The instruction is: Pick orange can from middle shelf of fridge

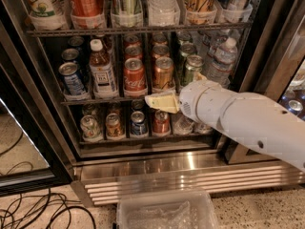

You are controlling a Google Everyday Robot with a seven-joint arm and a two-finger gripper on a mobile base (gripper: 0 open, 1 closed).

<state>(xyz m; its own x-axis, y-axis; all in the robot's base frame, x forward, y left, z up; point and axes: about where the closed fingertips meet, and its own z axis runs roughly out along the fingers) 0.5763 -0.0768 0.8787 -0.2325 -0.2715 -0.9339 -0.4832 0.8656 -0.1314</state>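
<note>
The orange can [163, 73] stands at the front of its lane on the middle shelf [107, 100] of the fridge [143, 168], between a red Coca-Cola can [134, 76] and a green can [191, 68]. My gripper [159, 102], cream-coloured on a thick white arm [238, 118], sits just below the orange can, at the level of the shelf's front edge, pointing left. It holds nothing that I can see. The arm hides the right end of the lower shelf.
A blue can [72, 78] and a brown bottle [101, 68] stand left on the middle shelf, a water bottle [223, 59] right. Tall cans in clear cups fill the rack above. Small cans line the lower shelf. A clear bin [164, 211] and cables [28, 209] lie on the floor.
</note>
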